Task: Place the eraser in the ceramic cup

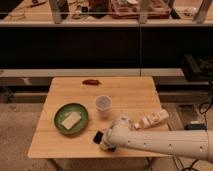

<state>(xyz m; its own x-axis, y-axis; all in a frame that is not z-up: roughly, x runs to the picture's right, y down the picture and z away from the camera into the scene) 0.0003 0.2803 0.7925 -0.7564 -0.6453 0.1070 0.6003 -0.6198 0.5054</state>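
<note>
I see a light wooden counter (55, 145) from above and in front. My white arm (165, 142) reaches in from the right edge, low across the near side of the counter. My pincer (99, 138) is at the end of it, dark, near the front of the counter, just right of a green plate (60, 111). My pincer is partly apart; I cannot tell whether it is clamped on anything.

A pale, flat, rectangular block (70, 120) lies on the green plate; I cannot say for sure that it is the eraser. The ceramic cup (103, 106) stands upright near the middle of the counter, just right of the plate and a little behind my pincer, apart from it.

A small reddish-brown object (91, 82) lies near the far edge. A white object (155, 119) lies toward the right side, just behind my arm.
</note>
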